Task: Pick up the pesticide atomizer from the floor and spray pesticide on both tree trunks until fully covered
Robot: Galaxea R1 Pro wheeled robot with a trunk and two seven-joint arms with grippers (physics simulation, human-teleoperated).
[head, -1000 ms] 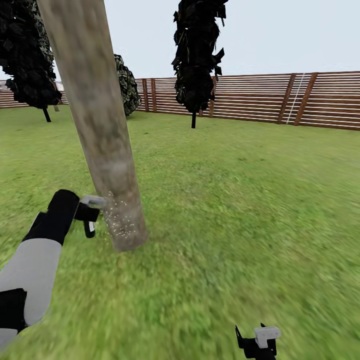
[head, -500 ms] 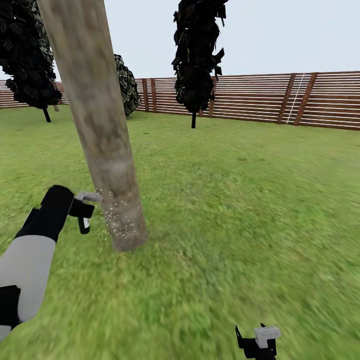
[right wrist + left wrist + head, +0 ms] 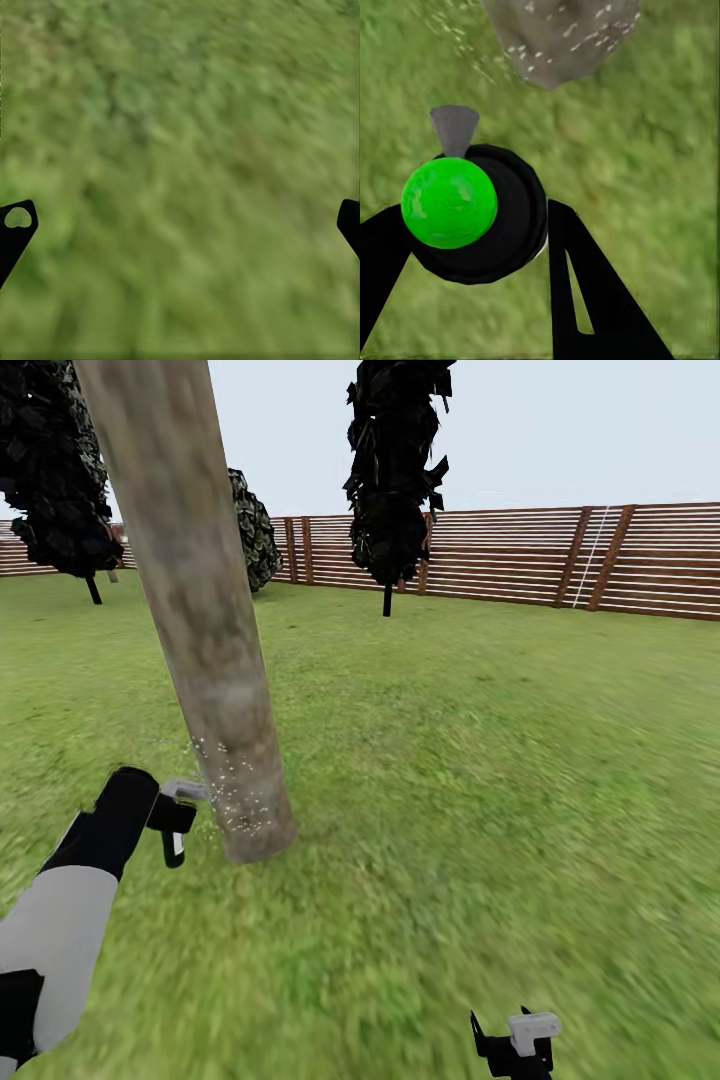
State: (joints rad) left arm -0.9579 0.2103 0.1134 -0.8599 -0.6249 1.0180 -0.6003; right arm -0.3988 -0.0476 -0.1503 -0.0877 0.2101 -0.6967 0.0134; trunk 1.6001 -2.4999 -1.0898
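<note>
A thick, pale grey-brown tree trunk (image 3: 200, 610) leans up from the lawn at the left of the head view. Just left of its base, my left gripper (image 3: 162, 815) is shut on the pesticide atomizer (image 3: 180, 800), whose grey spray head points at the trunk. Whitish specks of pesticide (image 3: 235, 795) dot the lowest part of the bark. In the left wrist view the dark atomizer (image 3: 502, 225) sits between the black fingers (image 3: 585, 292) of the left gripper (image 3: 472, 225), nozzle aimed at the speckled trunk (image 3: 559, 37). My right gripper (image 3: 515, 1045) hangs open over grass, also open as the right gripper (image 3: 180, 225) in its wrist view.
Green lawn (image 3: 480, 760) spreads all round the trunk. Three thin-stemmed dark-leaved trees (image 3: 390, 480) stand further back. A brown slatted fence (image 3: 560, 560) closes the far side.
My left gripper with the atomizer rose slightly, then dropped lower beside the trunk's base. The specks on the bark persist. The right arm has not moved.
</note>
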